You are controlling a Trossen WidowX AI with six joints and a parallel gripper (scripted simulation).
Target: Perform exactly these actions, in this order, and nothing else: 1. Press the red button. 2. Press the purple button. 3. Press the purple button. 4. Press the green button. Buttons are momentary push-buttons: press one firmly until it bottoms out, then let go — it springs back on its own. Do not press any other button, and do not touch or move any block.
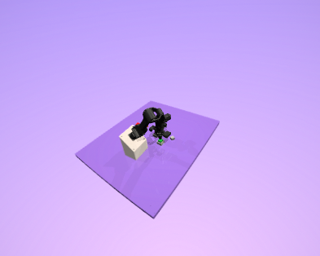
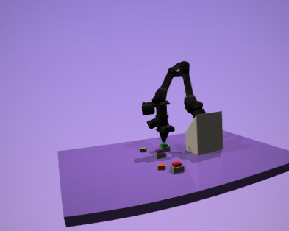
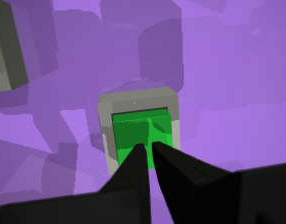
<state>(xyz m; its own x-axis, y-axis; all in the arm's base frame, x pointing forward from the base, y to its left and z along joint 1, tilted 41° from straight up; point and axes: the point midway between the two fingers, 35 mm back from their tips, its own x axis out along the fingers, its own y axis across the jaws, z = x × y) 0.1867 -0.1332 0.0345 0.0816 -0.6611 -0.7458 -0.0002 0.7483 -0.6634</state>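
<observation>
The green button stands raised in its grey housing. My gripper is shut and empty, pointing down, with its tips just above the green cap; whether they touch it I cannot tell. In the wrist view the fingers cover the cap's near edge. The purple button stands beside the green one, and a grey housing shows at the wrist view's left edge. The red button stands raised, farther away near the front in the exterior view.
An orange block lies beside the red button. A light grey block lies near the green and purple buttons. The arm's pale base box stands on the purple table.
</observation>
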